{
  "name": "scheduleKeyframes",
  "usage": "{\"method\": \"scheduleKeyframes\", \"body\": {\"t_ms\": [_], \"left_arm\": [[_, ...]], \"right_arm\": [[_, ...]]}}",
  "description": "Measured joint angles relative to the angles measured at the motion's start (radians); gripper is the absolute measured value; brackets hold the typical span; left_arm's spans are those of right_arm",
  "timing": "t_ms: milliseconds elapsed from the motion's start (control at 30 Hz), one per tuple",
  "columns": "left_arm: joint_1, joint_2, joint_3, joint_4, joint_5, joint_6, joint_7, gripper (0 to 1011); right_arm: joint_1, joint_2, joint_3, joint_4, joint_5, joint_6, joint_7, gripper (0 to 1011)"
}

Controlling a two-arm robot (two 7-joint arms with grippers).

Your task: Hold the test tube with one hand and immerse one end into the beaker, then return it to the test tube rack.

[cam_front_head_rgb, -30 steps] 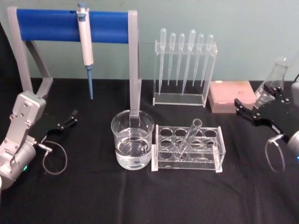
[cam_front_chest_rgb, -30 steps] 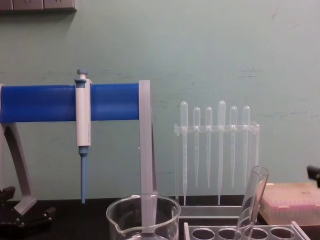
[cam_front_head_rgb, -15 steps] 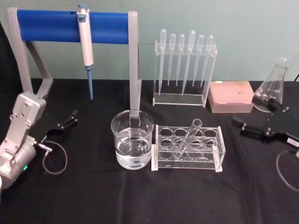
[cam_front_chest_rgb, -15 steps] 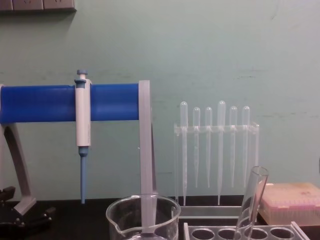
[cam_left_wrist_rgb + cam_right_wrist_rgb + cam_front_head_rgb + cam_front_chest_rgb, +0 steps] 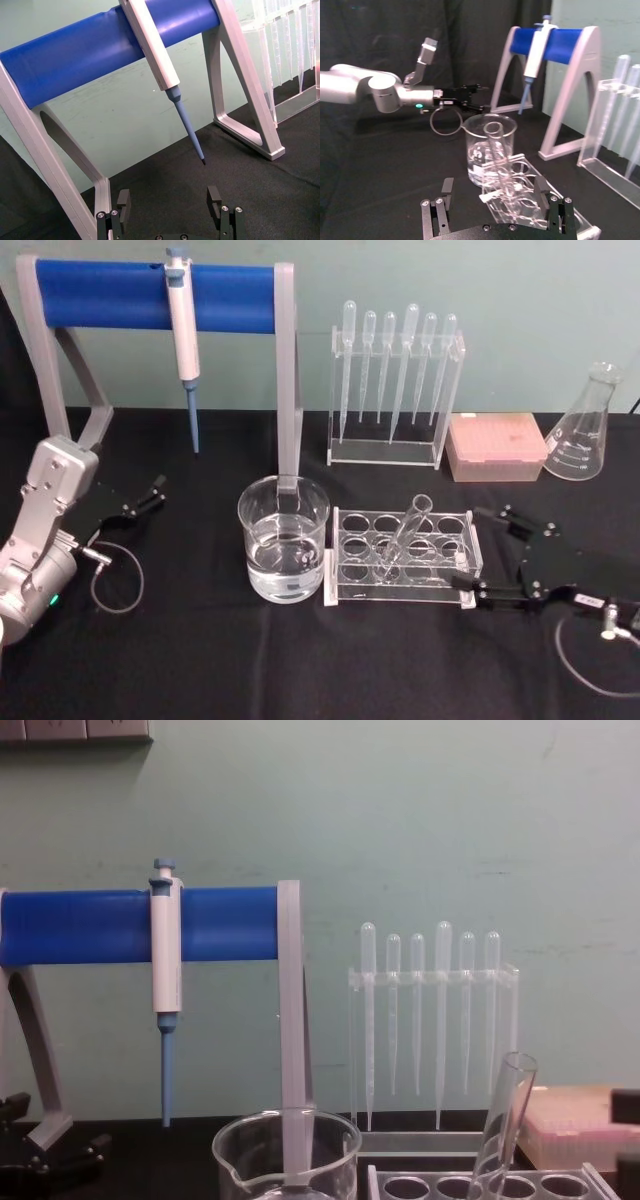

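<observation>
Left of right pincer [image 5: 471, 548], leaning test tube [image 5: 403, 538]

- Black-cloth table [image 5: 200, 660] in front of me.
- Beaker [image 5: 284, 550], part full of clear liquid, sits centre.
- Test tube rack [image 5: 405, 560] is just beside it, on my right.
- Grey stand with a blue bar [image 5: 288, 370] is back left, one leg just behind the beaker.
- Clear pipette stand [image 5: 385, 452] is back centre.
- Pink box [image 5: 497, 446] and then the flask [image 5: 580, 430] are back right.

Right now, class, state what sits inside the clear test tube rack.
One test tube leans in one hole of the rack; the other holes look empty. Its bottom end is hard to make out behind the clear walls.
</observation>
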Motion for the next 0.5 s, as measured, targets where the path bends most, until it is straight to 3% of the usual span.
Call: {"method": "scheduleKeyframes", "body": {"t_ms": [500], "left_arm": [[0.000, 0.000, 0.000, 0.000, 0.000, 0.000, 0.000, 1000]], "right_arm": [[0.112, -0.074, -0.077, 0.076, -0.036, -0.017, 0.020, 1003]]}}
